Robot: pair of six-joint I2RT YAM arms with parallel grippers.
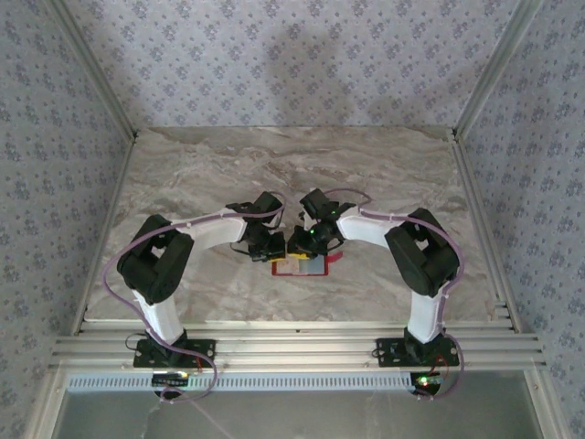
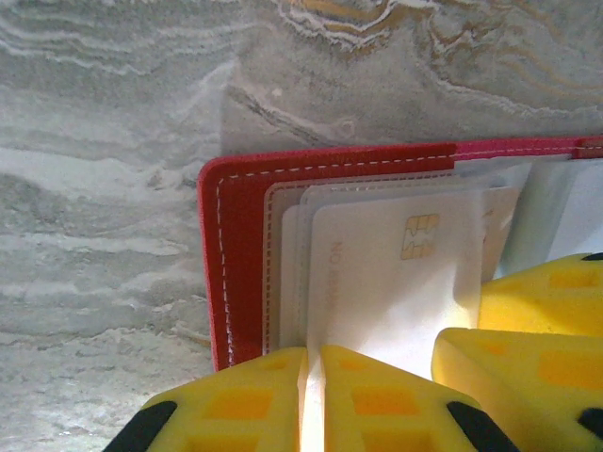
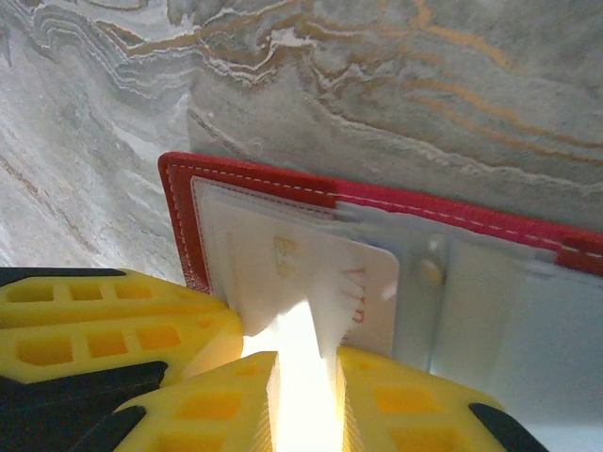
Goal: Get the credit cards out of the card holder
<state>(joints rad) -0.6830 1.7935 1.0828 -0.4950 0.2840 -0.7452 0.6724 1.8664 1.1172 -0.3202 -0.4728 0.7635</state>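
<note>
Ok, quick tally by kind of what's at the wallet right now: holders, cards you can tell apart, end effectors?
card holder: 1
credit card, gold chip showing: 1 (others overlap in the pockets, uncountable)
End effectors: 2, the left end effector and the right end effector
Total: 4

Two grippers, one card holder, at least two credit cards.
</note>
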